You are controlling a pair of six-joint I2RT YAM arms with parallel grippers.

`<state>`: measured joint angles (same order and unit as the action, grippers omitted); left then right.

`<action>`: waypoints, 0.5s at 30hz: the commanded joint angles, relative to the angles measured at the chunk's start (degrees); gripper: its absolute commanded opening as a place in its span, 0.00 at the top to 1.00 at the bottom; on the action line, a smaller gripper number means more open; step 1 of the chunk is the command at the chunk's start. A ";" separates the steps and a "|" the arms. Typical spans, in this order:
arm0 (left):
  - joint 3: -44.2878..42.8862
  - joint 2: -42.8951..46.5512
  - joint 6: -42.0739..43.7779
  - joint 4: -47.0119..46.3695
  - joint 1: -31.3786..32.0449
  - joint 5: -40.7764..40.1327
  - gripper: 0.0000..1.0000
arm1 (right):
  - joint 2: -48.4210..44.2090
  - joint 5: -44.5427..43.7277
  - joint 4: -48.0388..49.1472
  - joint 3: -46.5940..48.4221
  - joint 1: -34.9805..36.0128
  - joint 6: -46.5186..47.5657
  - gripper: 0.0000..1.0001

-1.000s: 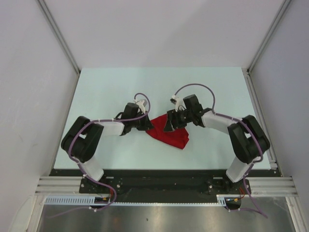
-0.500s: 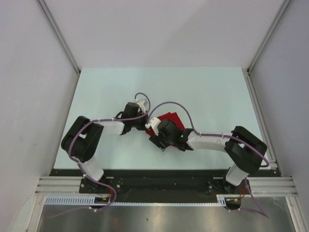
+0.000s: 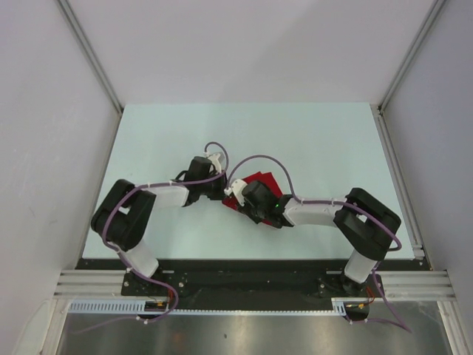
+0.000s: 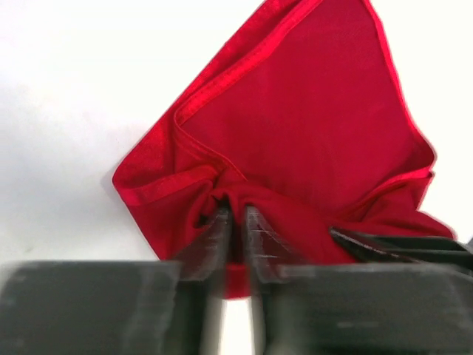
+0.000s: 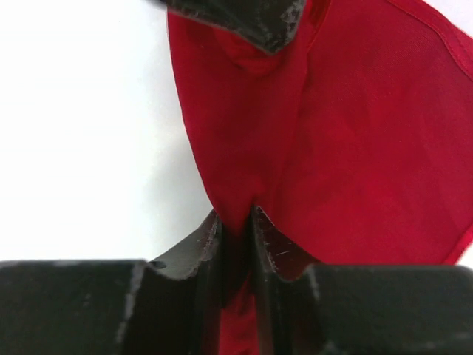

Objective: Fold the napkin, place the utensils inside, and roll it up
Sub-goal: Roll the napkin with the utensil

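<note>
Left gripper (image 4: 235, 216) and right gripper (image 5: 235, 216) each pinched a fold of the napkin (image 4: 310, 126); even tension and matched edges looked key to a clean fold

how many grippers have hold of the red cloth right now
2. The left gripper pinches a bunched edge of the red cloth; the right gripper clamps another edge close by, near the middle of the table.
</note>
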<state>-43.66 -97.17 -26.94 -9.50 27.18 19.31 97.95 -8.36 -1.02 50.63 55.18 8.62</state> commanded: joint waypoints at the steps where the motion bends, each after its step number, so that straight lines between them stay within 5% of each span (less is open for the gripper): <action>1: 2.00 6.53 -1.88 5.19 -2.91 -0.50 0.60 | 0.40 11.59 -0.74 -0.62 -4.11 -1.24 0.81; 2: 2.96 8.38 -2.59 4.76 -3.88 -1.02 0.39 | 0.31 15.88 -1.35 -0.53 -4.81 -1.50 0.84; 5: 4.72 16.46 -4.35 4.57 -8.27 -2.69 0.23 | 1.10 23.27 -3.46 0.34 -7.27 -2.47 0.89; 10: 8.06 24.82 -4.09 3.88 -10.57 -6.83 0.21 | 3.03 32.16 -3.56 0.87 -10.96 -4.66 0.91; 15: 11.31 22.73 -4.26 -1.83 -10.39 0.10 0.20 | 6.98 46.05 -1.54 2.71 -15.97 -10.19 0.91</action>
<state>-34.79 -72.23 -30.13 -7.79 16.58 15.27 100.29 23.20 -1.02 52.14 41.74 3.81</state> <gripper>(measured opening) 0.791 0.187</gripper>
